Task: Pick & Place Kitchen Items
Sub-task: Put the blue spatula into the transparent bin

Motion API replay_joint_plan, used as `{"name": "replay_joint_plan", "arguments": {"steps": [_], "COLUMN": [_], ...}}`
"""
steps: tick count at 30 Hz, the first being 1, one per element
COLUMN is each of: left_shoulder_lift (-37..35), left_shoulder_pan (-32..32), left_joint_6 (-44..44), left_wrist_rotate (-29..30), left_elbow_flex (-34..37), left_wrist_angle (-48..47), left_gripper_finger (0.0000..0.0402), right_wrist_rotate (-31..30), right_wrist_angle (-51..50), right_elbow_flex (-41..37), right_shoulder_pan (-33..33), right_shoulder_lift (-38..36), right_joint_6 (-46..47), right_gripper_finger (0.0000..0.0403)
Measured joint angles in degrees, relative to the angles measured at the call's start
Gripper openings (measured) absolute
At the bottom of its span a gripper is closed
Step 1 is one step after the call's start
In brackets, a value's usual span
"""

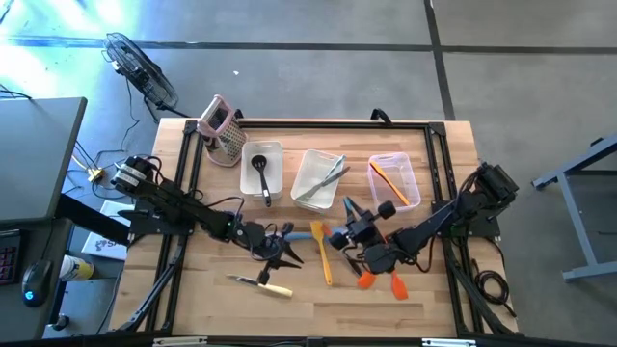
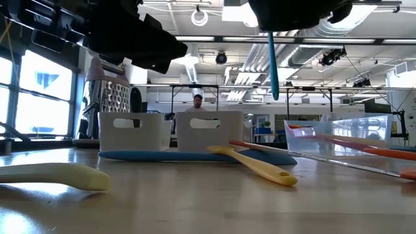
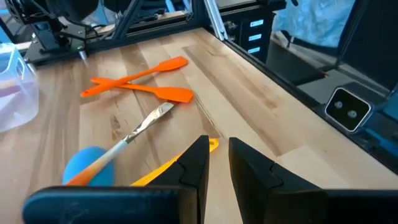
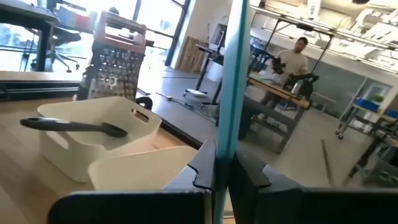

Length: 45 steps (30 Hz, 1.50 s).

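Right wrist view: right gripper (image 4: 225,163) jaws clamped on a teal utensil handle (image 4: 235,74) near the grater (image 4: 116,59); left gripper (image 3: 219,163) jaws slightly apart, empty; no readable writing.

A yellow spatula (image 2: 257,164) lies across the wooden table (image 2: 208,201), its handle end pointing toward five o'clock. A blue spatula (image 2: 188,156) lies flat behind it, before two white bins (image 2: 133,130). A cream handle (image 2: 55,175) rests at nine o'clock. At twelve o'clock a teal handle (image 2: 273,65) hangs upright. At three o'clock stands a clear bin (image 2: 338,133).
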<state>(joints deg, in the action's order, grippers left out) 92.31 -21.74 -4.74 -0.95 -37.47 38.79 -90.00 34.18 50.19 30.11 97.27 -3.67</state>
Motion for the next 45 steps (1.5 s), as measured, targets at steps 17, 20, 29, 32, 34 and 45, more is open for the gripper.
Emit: {"name": "replay_joint_plan", "arguments": {"steps": [17, 20, 29, 32, 34, 45], "left_shoulder_lift": [0.0, 0.0, 0.0, 0.0, 0.0, 0.0], "left_shoulder_pan": [2.6, 5.5, 13.1, 15.3, 16.7, 21.7], "left_joint_6": [-9.0, -9.0, -8.5, -8.5, -8.5, -8.5], "left_wrist_rotate": [3.6, 1.2, -1.1, -1.1, -1.3, -3.1], "left_elbow_flex": [0.0, 0.0, 0.0, 0.0, 0.0, 0.0], "left_wrist_angle": [6.3, 7.4, 6.4, 5.2, 4.3, 3.0], "left_gripper_finger": [0.0057, 0.0057, 0.0057, 0.0057, 0.0057, 0.0057], "right_wrist_rotate": [0.0, 0.0, 0.0, 0.2, 0.1, 0.0], "right_wrist_angle": [2.7, 2.7, 2.7, 2.6, 2.7, 2.7], "right_elbow_flex": [0.0, 0.0, 0.0, -0.4, -1.7, -11.6], "right_shoulder_pan": [-5.3, -6.8, -12.7, -15.0, -16.4, -18.5], "right_shoulder_lift": [0.0, 0.0, 0.0, -1.1, -3.2, -18.6], "right_joint_6": [-1.7, -4.4, -11.7, -13.0, -13.0, -12.7], "right_gripper_finger": [0.0009, 0.0009, 0.0009, 0.0009, 0.0009, 0.0009]}}
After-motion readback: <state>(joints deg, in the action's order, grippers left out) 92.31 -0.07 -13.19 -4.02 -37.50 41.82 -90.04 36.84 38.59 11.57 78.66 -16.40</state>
